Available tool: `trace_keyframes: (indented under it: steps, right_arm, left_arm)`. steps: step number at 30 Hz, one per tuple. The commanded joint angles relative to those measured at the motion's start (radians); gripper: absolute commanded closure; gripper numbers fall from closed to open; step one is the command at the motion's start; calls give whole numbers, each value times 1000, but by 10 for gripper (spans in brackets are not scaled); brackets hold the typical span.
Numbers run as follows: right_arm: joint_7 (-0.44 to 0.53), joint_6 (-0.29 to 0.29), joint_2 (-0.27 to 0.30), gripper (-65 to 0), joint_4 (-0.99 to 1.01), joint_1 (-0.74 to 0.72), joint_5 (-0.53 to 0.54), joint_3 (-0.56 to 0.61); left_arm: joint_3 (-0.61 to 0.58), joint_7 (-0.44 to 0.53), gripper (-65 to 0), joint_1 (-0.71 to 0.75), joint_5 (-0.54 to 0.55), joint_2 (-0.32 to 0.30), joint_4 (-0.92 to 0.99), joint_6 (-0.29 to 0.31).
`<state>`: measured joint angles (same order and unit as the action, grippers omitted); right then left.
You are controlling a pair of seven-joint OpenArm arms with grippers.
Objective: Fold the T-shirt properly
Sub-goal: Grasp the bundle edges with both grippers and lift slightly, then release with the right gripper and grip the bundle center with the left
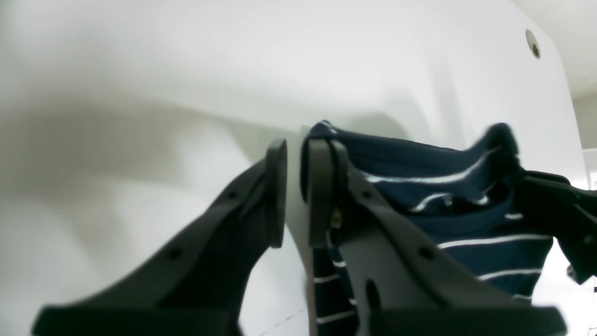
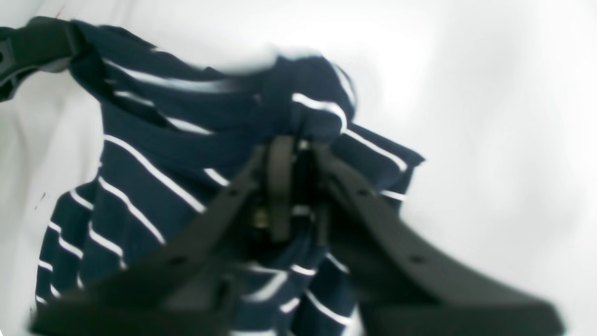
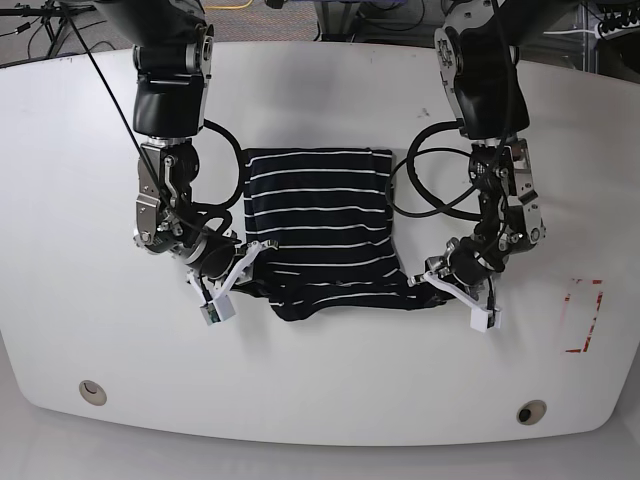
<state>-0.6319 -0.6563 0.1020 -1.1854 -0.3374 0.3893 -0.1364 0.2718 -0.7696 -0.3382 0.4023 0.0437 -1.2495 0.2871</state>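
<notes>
I have both arms down over the white table (image 3: 320, 400), one at each near corner of the T-shirt (image 3: 320, 215). It lies in the middle of the table as a dark, white-striped block, its far edge straight and flat, its near edge sagging between my two claws.

My right gripper (image 2: 294, 186) sits at the corner on the base view's left (image 3: 243, 262). Its wrist view shows the fingers nearly together with a bunch of striped cloth in the narrow slot between them, fabric puckered above the tips and hanging below (blurry, but the cloth clearly runs through the gap). But that claw is opening, no longer clamped on the shirt.

My left gripper (image 1: 296, 191) is at the other near corner (image 3: 432, 272). Here its wrist view gives a thin slit of white table between the two pads, and the shirt's folded edge wraps round the outer side of one finger (image 1: 322, 186) rather than filling the gap. Whether any cloth is caught lower down, I cannot tell; the base view is too small to settle it.

Across that view I can see my right claw's dark tip (image 1: 555, 205) touching the shirt's far bunch.
</notes>
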Motion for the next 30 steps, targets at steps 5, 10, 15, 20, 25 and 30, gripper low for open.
trace_keyframes:
  steps: [5, 10, 15, 20, 25, 30]
  right_arm:
    - [22, -3, 5, -403, -20, -42, 12, -1]
    - [22, -3, 5, -556, -21, -75, 13, -1]
    - [17, -4, 11, -575, -23, -108, 20, 1]
    - [17, -4, 12, -575, -100, -107, 12, 1]
    - [-64, -4, 14, -575, -236, -102, 12, 1]
    - [-151, -3, 38, -575, -397, -75, 10, -1]
  left_arm:
    - [1, 22, -214, -60, 11, -3, -17, 2]
    - [1, 22, -369, -68, 11, -3, -26, 2]
    - [1, 20, -381, -108, 13, -3, -26, 2]
    - [1, 20, -381, -132, 13, -21, -55, 4]
    - [-22, 20, -381, -127, 33, -46, -149, 5]
    - [-147, 20, -381, -86, 31, -74, -247, 5]
